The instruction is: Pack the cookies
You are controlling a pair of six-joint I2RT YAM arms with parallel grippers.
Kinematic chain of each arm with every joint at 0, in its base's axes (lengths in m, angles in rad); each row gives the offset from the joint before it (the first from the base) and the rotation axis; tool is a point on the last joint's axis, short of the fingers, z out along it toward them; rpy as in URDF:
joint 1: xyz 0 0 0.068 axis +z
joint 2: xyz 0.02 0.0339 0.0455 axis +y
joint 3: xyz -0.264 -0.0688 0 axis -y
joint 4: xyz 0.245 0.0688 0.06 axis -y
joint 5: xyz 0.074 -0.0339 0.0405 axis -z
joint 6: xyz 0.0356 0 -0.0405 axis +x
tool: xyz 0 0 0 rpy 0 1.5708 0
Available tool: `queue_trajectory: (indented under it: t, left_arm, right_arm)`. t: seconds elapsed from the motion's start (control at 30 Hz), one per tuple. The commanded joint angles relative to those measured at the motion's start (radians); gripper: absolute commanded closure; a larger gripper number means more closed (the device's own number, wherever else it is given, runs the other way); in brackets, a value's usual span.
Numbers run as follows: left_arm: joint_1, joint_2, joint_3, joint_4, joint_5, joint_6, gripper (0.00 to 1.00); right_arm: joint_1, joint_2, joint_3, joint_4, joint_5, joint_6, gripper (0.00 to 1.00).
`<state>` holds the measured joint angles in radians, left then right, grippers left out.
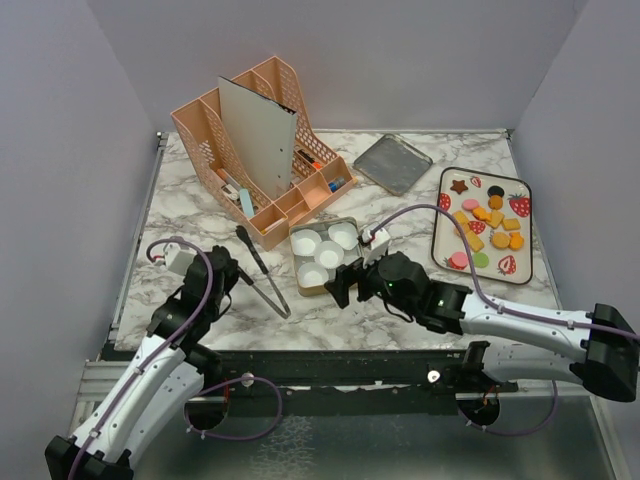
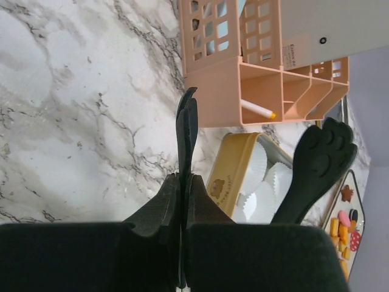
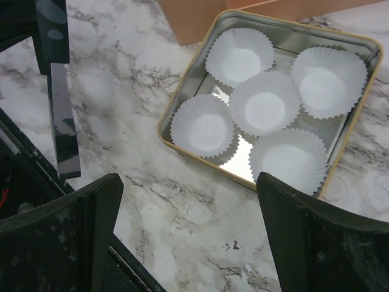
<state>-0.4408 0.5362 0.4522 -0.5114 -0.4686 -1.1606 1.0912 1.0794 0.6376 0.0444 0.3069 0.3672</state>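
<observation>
Cookies (image 1: pixel 485 225): heaped on the strawberry tray (image 1: pixel 437 215) at the table's 3 o'clock; the left wrist view catches only a few.
Organizer (image 1: pixel 260 150): 12 o'clock.
Tin (image 3: pixel 178 97): centre; the right wrist view shows five paper cups (image 3: pixel 264 109).
Right gripper (image 3: pixel 188 225): fingers spread, empty, at the tin's 5 o'clock.
Left gripper (image 2: pixel 187 103): fingers closed on one arm of the tongs.
Tongs (image 1: pixel 262 270): held off the table, at the tin's 9 o'clock.

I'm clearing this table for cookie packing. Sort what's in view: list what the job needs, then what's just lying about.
Needed:
cookies on the strawberry tray
tin holding five paper cups
tongs
tin lid, probably

Lying about:
pink desk organiser
white board standing in it
pen in its front compartment
</observation>
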Motion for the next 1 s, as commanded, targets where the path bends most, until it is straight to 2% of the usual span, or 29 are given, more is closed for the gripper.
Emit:
queue_trajectory:
  t: [0.0, 0.23, 0.57, 0.77, 0.97]
  left_arm:
    - [-0.003, 0.047, 0.095, 0.026, 0.035, -0.037, 1.0]
    - [-0.003, 0.125, 0.138, 0.155, 0.102, -0.018, 1.0]
    - [-0.003, 0.225, 0.2, 0.186, 0.105, -0.054, 1.0]
    - [-0.003, 0.206, 0.136, 0.416, 0.195, 0.01, 1.0]
    - [-0.003, 0.174, 0.048, 0.668, 0.308, 0.023, 1.0]
  right_arm:
    - [0.004, 0.044, 0.048, 0.085, -0.129, 0.001, 0.0]
    - [0.004, 0.088, 0.084, 0.127, -0.164, -0.038, 0.0]
    - [0.006, 0.161, 0.087, 0.263, -0.15, -0.116, 0.0]
    - [0.004, 0.168, 0.081, 0.343, -0.205, -0.053, 0.0]
    - [-0.026, 0.135, 0.068, 0.39, -0.331, 0.023, 0.0]
